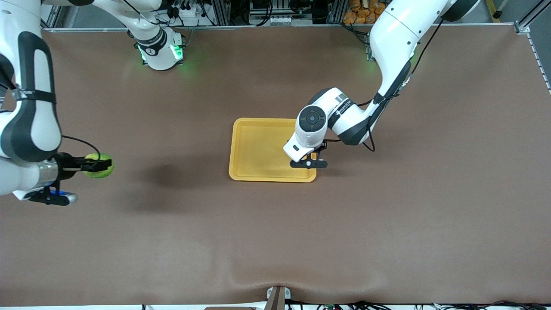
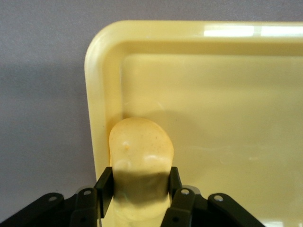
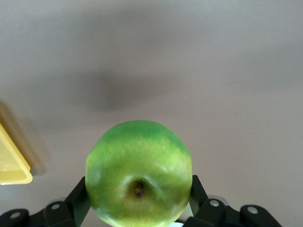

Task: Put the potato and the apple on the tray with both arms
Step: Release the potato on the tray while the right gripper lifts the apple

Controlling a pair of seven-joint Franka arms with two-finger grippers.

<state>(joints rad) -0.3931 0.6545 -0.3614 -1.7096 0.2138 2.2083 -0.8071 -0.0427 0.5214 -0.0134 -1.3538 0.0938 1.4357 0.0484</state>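
Left hand (image 2: 137,187) gripping potato (image 2: 139,151) seemingly resting in tray (image 2: 102,71) corner, right hand (image 3: 139,201) holding apple (image 3: 138,172) aloft.

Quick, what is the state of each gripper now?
Left gripper: shut on the potato, at a corner of the tray.
Right gripper: shut on the apple, above the table.

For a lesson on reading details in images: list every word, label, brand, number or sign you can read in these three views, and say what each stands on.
Dark print on the left arm, on the white link above the tray: too small to read.
Round dark mark on the right arm's base: too blurred to read.
Potato, apple, tray, left gripper, right gripper: no text on them.
Nothing legible anywhere.
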